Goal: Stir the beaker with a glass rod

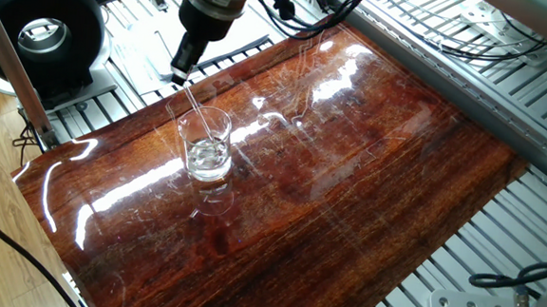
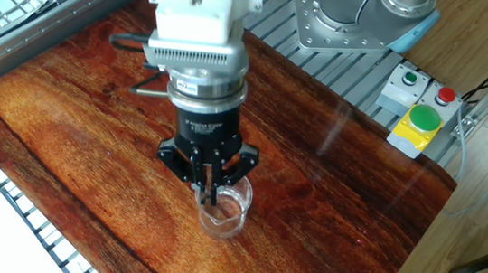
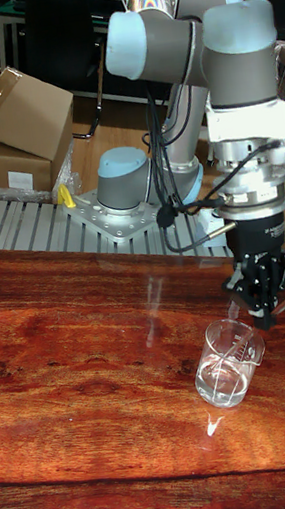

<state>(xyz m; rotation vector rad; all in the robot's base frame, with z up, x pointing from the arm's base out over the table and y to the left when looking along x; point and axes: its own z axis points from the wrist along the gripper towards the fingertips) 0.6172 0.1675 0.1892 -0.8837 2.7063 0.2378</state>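
The beaker (image 1: 206,147) (image 2: 222,211) (image 3: 225,362) is a small clear glass cup with a little clear liquid, upright on the glossy wooden board (image 1: 368,169). The glass rod (image 1: 193,112) (image 3: 239,344) is a thin transparent stick that slants from the fingertips down into the beaker. My gripper (image 1: 179,73) (image 2: 206,193) (image 3: 263,320) hangs just above the beaker's rim, shut on the rod's upper end. In the other fixed view the rod is barely visible against the black fingers.
A black round device (image 1: 41,31) stands off the board's far left corner. A box with a green and a red button (image 2: 421,114) sits beyond the board's right corner. Metal grating (image 1: 533,103) surrounds the board, and cardboard boxes (image 3: 3,134) lie behind the table.
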